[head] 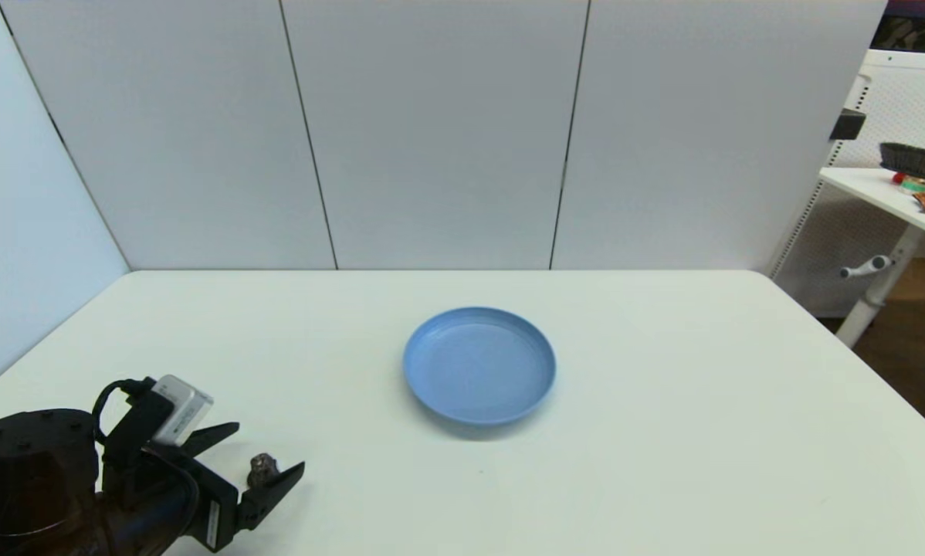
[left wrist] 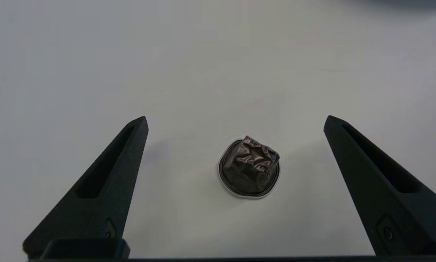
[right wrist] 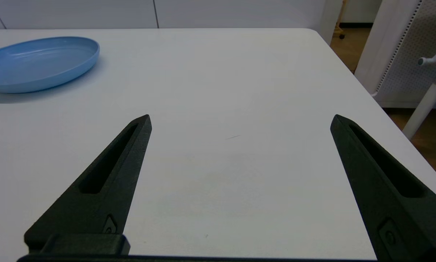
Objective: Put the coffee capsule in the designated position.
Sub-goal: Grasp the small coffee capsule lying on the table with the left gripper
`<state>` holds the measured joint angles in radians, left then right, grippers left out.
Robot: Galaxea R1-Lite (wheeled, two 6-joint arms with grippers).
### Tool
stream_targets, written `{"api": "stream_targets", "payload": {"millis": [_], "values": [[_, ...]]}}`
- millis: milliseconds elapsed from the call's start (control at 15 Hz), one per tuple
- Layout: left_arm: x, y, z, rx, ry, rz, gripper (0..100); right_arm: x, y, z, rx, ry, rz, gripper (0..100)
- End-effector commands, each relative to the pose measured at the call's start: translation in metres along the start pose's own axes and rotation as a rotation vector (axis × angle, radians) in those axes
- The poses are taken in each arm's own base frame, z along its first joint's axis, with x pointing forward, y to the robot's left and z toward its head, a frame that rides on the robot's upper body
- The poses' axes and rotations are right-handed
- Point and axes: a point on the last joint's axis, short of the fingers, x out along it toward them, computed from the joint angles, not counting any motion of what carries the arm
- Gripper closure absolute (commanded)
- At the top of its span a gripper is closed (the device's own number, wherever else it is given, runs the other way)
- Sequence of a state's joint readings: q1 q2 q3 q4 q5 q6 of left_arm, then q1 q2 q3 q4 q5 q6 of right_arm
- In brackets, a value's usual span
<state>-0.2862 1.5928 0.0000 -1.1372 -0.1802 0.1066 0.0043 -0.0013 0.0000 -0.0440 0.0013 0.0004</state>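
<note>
Left gripper (head: 265, 446) sits low at the near-left corner of the table (head: 663, 432), jaws spread wide, and the capsule (head: 263, 468) stands on the table right between the fingers, touching neither. Its top looks crumpled, rim down. The plate (head: 479, 364) lies well apart, mid-table. Right gripper (right wrist: 240, 122) hangs released above the bare table, right of the plate.
</note>
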Motion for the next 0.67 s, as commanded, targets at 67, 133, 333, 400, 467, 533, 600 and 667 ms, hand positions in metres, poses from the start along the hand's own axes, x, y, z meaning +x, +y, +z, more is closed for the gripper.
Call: {"api": "stream_targets", "payload": {"millis": [67,133,333,400,467,533,600,667], "values": [[0.0033,0.0007,-0.0029,-0.004,0.023,-0.001,0,0.0013,0.0,-0.0051,0.003,0.019,0.001,0],[0.0036,0.0008,-0.0027,-0.004,0.021,-0.001,0,0.0013,0.0,-0.0051,0.0,0.019,0.001,0],[0.003,0.0015,-0.0024,-0.009,0.018,0.004,0,0.0013,0.0,-0.0051,0.003,0.019,0.001,0],[0.0029,0.002,-0.0025,-0.01,0.018,0.006,0,0.0013,0.0,-0.0051,0.0,0.019,0.001,0],[0.0029,0.002,-0.0027,-0.01,0.02,0.006,0,0.0013,0.0,-0.0051,0.0,0.019,0.001,0],[0.0029,0.002,-0.003,-0.012,0.023,0.006,0,0.0013,0.0,-0.0051,0.0,0.019,0.001,0],[0.0029,0.0022,-0.003,-0.013,0.023,0.007,0,0.0013,0.0,-0.0051,0.003,0.019,0.001,0],[0.0029,0.0022,-0.0033,-0.017,0.026,0.007,0,0.0013,0.0,-0.0051,0.003,0.019,0.001,0]]}}
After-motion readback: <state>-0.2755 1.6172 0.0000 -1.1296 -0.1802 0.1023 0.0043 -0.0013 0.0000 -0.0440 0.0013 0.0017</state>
